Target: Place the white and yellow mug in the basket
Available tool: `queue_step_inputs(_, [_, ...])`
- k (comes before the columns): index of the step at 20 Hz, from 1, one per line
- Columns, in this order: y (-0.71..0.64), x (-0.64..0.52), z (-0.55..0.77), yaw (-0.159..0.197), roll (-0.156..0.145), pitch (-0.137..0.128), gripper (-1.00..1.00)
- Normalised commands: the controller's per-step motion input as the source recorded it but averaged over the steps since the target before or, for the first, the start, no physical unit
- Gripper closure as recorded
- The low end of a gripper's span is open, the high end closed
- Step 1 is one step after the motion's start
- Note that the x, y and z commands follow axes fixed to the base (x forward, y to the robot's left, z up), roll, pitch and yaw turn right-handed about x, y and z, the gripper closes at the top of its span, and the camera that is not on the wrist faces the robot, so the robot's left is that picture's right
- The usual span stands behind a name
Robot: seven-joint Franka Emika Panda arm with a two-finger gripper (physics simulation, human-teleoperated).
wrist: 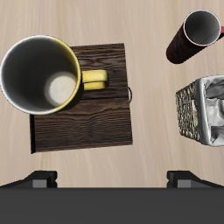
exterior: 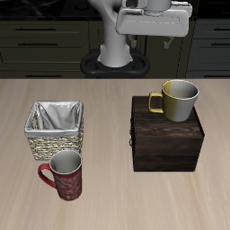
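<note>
**A:** Any writing or brand marks to read?

**B:** No readable text on anything. The dark red mug carries a mottled pattern, not letters. The white and yellow mug is part olive-yellow, part silver-white, with a pale rim and grey inside.

**A:** Where does that mug sit?

**B:** Upright on the lid of the dark wooden box, at the box's back corner, handle pointing toward the basket's side. In the wrist view the mug's body overhangs the box's edge slightly.

**A:** And the basket?

**B:** The basket stands on the table, well apart from the box, open top showing its grey-white lining. The red mug stands just beside it, nearer the table's front edge.

**A:** Room to move?

**B:** A bare strip of table runs between basket and box, and more bare surface lies along the front edge.

**A:** The end effector?

**B:** The end effector hangs high above the box, touching nothing; its two fingertips stand wide apart, so it is spread and holds nothing.
</note>
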Motion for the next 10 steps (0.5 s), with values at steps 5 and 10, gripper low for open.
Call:
queue_step_inputs(5, [0.28,0.36,0.21,-0.015,0.003,-0.012,-1.0])
queue_step_inputs(10, [0.16,0.35,0.02,-0.034,0.0,-0.003,-1.0])
